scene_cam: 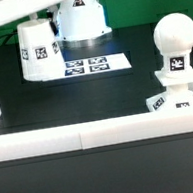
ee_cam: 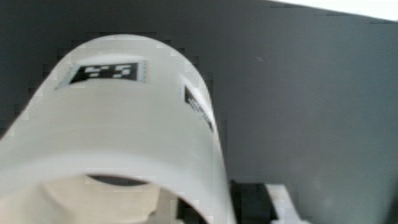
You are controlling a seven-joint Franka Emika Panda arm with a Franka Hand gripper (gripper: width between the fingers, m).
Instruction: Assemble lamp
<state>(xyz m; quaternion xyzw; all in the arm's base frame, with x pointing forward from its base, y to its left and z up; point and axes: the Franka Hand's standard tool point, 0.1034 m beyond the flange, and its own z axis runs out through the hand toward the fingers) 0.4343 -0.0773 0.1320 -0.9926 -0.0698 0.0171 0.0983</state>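
The white cone-shaped lamp shade [scene_cam: 39, 51] with square tags is held off the table at the back of the exterior view's left and fills the wrist view [ee_cam: 125, 130]. My gripper [scene_cam: 24, 25] holds its top from above. In the wrist view the gripper [ee_cam: 228, 205] is shut on the shade's wall, with one dark finger [ee_cam: 260, 200] outside it. The round bulb [scene_cam: 173, 37] stands upright on the flat square base [scene_cam: 177, 92] at the exterior view's right, far from the gripper.
The marker board [scene_cam: 91, 64] lies flat just to the right of the shade. A raised white rail [scene_cam: 91, 136] borders the black table along its front and both sides. The arm's white base [scene_cam: 80, 16] stands behind the marker board.
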